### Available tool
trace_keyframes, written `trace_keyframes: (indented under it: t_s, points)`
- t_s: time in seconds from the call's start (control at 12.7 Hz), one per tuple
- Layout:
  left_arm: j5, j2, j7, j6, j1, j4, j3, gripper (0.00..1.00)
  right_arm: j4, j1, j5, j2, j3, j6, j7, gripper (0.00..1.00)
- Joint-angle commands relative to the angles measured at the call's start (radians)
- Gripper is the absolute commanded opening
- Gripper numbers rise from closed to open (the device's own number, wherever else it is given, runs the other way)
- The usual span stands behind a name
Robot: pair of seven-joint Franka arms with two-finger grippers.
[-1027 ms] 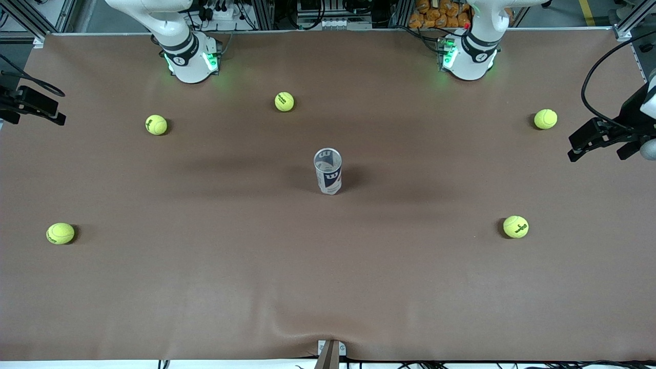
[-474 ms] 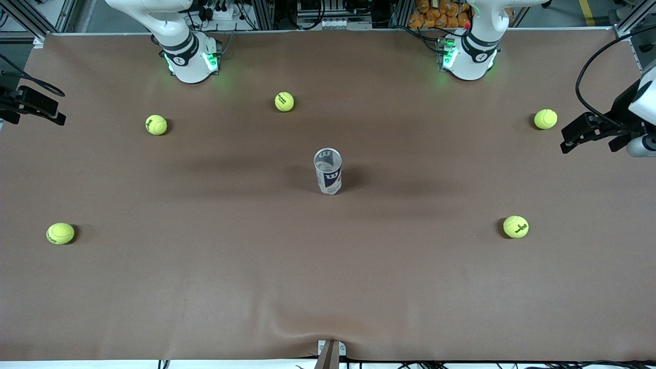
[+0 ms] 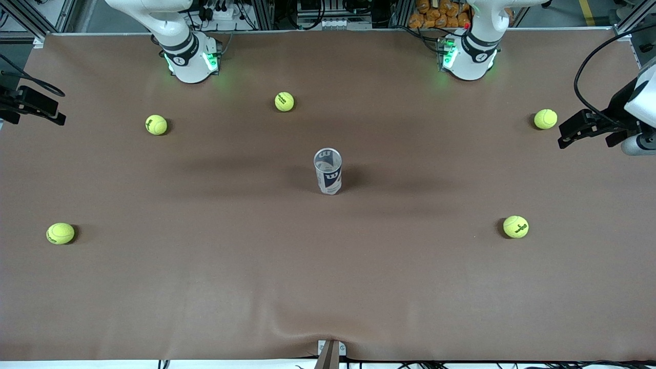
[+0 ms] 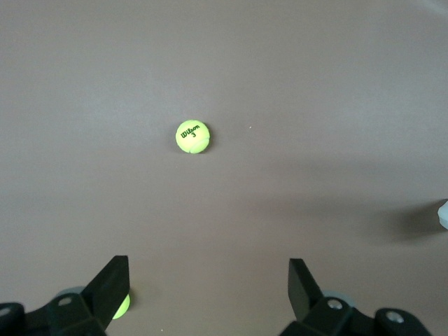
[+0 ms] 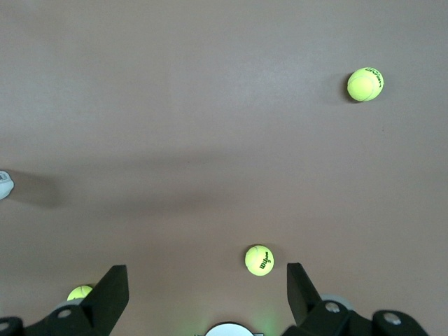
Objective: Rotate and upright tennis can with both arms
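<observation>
The tennis can (image 3: 328,171) stands upright at the middle of the table, its open metallic rim up and its white and dark-blue label with the W logo showing. Only a sliver of it shows at the edge of the left wrist view (image 4: 443,214) and of the right wrist view (image 5: 3,185). My left gripper (image 3: 574,130) is open and empty, up over the left arm's end of the table beside a tennis ball (image 3: 545,119); in its wrist view (image 4: 208,280) the jaws stand wide apart. My right gripper (image 3: 48,110) is open and empty over the right arm's end (image 5: 203,283).
Several yellow-green tennis balls lie scattered on the brown table (image 3: 205,287): two (image 3: 284,101) (image 3: 156,124) near the right arm's base, one (image 3: 60,233) near the right arm's end, one (image 3: 515,226) toward the left arm's end, nearer the camera, and one beside my left gripper. Both green-lit bases stand along the table's edge.
My left gripper has shifted a little toward the bases' side of the table and slightly inward. The right arm and the tennis can have not moved.
</observation>
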Motion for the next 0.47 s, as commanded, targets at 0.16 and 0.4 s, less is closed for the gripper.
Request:
trace_keyframes:
  t_s: [0.16,0.4]
  points:
    - [-0.010,-0.009,0.023,-0.024,0.001,0.010,0.000,1.00,0.001,0.000,-0.009,-0.006,0.003,-0.005,-0.005,1.00]
    - [-0.012,-0.009,0.026,-0.024,0.001,0.010,0.000,1.00,0.001,0.000,-0.009,-0.006,0.003,-0.005,-0.005,1.00]
